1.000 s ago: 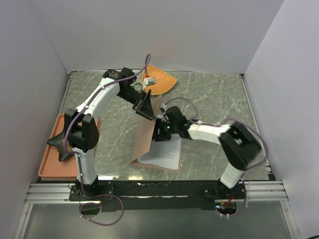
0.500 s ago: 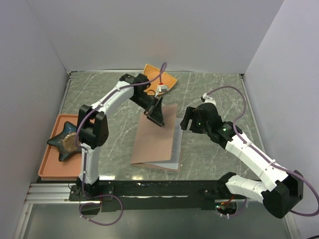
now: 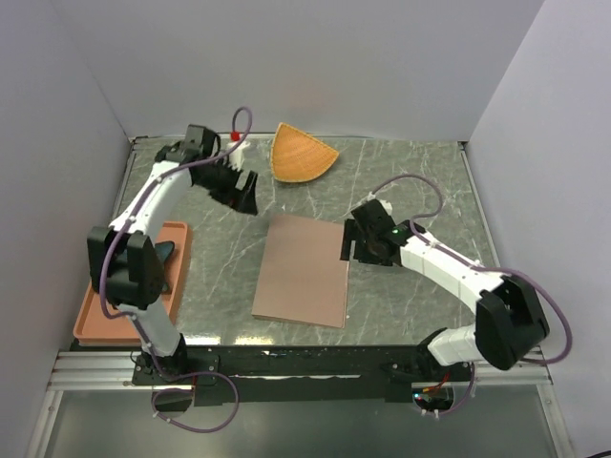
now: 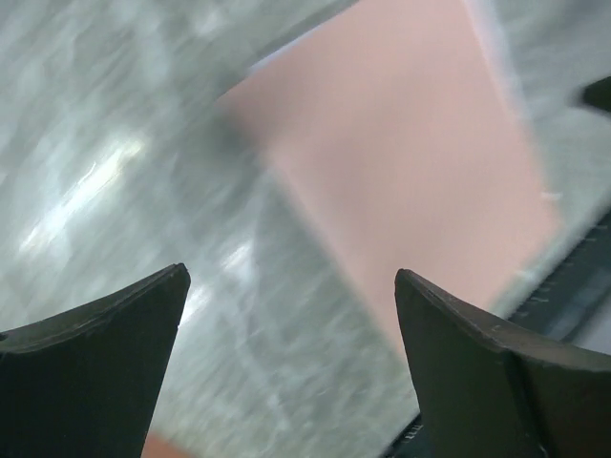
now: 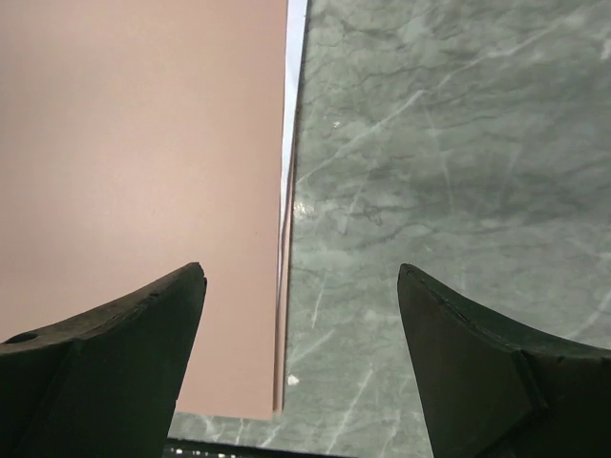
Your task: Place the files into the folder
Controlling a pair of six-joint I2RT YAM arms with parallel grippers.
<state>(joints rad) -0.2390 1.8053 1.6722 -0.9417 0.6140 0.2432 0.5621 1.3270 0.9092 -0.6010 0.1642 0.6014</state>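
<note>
Folder (image 3: 302,270) is lying flat and closed in the middle of the overhead frame, on the grey-green marbled counter (image 3: 420,181), long side running up-down with a slight tilt. Reddish-brown cover is facing up.

Files (image 5: 294,57) are sitting inside it. Only a thin white sliver is peeking out along the folder's right edge, and that shows clearly only in the right wrist view. I can't make out any printed text.

Right end effector (image 3: 351,243) is hanging at the folder's right edge, centre-right of the overhead frame. Jaws are standing spread and gripping nothing. In its wrist view one finger is sitting over the cover and the other over bare counter, with the folder edge running between them. The tips aren't touching the surface.

Left end effector (image 3: 243,194) is sitting in the upper left of the overhead frame, over bare counter and close to the folder's upper-left corner. Jaws are spread wide and empty. Its wrist view is blurred, with the folder showing in the upper right.

Orange fan-shaped dish (image 3: 301,153) is resting at top centre, near the back wall. Salmon tray (image 3: 95,315) is lying at lower left, with a dark object (image 3: 164,258) on it, mostly hidden behind the left arm.
</note>
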